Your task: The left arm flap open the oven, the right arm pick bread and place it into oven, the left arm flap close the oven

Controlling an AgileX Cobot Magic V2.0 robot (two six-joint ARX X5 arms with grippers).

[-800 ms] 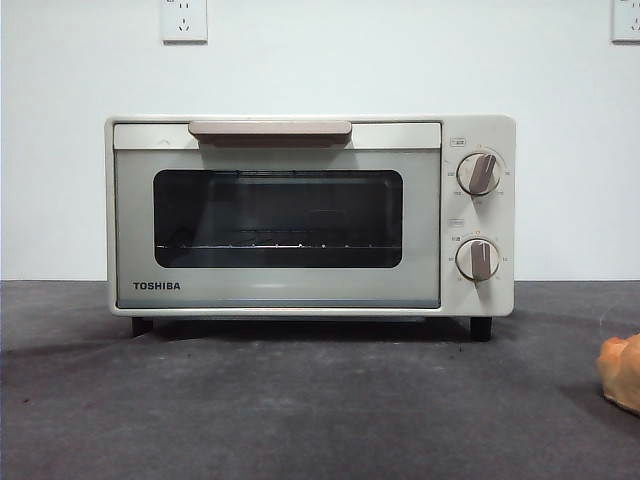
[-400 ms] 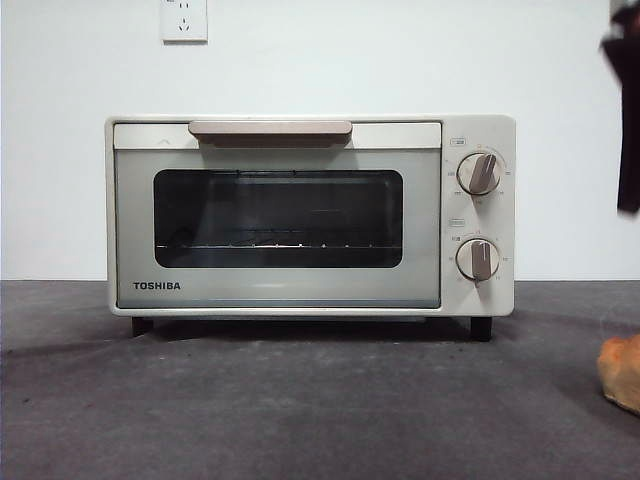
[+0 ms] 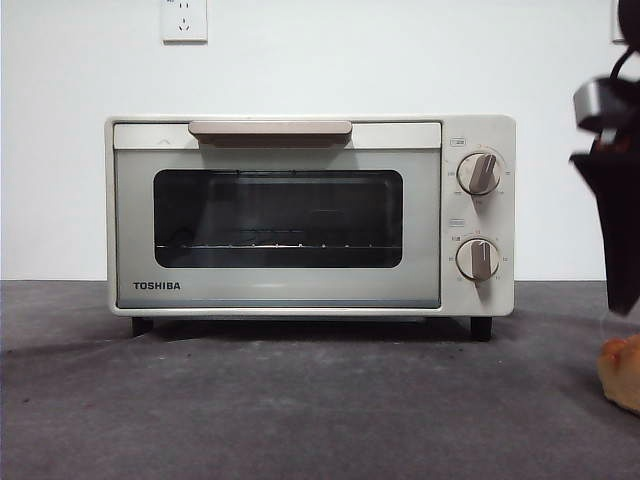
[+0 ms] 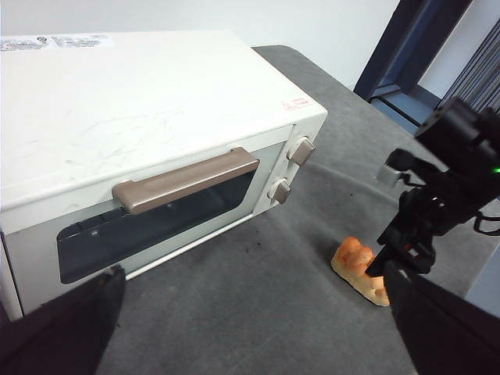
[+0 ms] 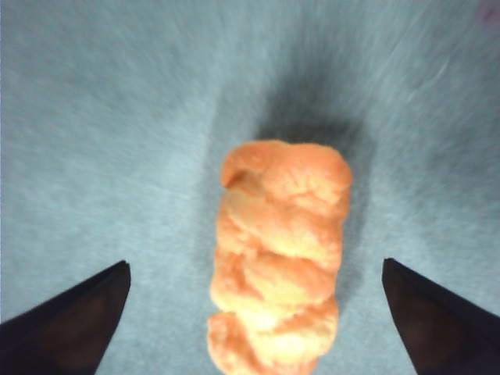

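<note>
A cream-white TOSHIBA toaster oven is being supported on a dark grey felt-like table cover, its glass door shut beneath the beige bar handle and its two knobs set on the right side. A plain white wall is being shown behind it, with a power socket mounted high up; in the left wrist view a dark door frame is being glimpsed beyond the table's far edge. The bread, a lumpy golden-orange twisted bun, is lying on the cover at the near right, well apart from the oven. The right gripper is being held directly above it, jaws spread wide on either side and not touching it. The left gripper is being held near the oven's front, jaws wide apart and empty.
</note>
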